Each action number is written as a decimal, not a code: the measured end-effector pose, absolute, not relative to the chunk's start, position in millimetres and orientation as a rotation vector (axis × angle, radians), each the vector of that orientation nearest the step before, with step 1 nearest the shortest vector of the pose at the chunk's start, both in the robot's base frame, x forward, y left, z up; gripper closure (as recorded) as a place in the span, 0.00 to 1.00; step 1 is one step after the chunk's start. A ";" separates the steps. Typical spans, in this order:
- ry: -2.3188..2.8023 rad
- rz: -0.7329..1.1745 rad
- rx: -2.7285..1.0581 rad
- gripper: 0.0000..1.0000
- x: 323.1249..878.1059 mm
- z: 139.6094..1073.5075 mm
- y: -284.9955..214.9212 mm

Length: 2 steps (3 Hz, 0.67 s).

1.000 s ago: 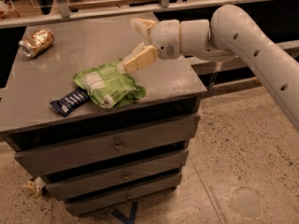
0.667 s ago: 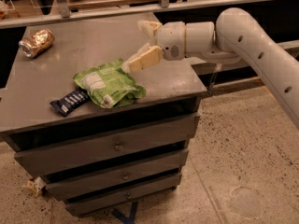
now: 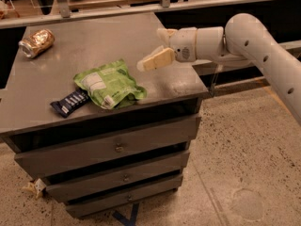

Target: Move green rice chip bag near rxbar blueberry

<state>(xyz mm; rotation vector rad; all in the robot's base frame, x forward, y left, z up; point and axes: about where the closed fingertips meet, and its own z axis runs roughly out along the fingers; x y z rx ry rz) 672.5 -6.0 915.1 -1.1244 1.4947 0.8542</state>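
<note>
The green rice chip bag [image 3: 109, 84] lies flat on the grey cabinet top [image 3: 108, 36], near its front edge, white label patch facing up. The rxbar blueberry [image 3: 69, 101], a dark navy bar with white lettering, lies just left of the bag, its right end touching or slightly under the bag's edge. My gripper [image 3: 151, 48] hovers above the cabinet top, up and to the right of the bag, clear of it. Its cream fingers [image 3: 155, 60] are spread apart and hold nothing.
A crushed gold-brown can [image 3: 36, 42] lies at the far left corner of the cabinet top. The cabinet has several drawers [image 3: 117, 147] below. A rail and shelving [image 3: 141, 6] run behind. Speckled floor [image 3: 249, 164] lies to the right. A crumpled scrap [image 3: 34, 188] lies on the floor at left.
My gripper has drawn back to the right and slightly down, away from the green bag. The bag and bar have not moved.
</note>
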 end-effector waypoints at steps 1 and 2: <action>1.644 0.801 -1.011 0.00 694.7 898.4 -23.5; 1.643 0.800 -1.013 0.00 694.6 898.3 -23.0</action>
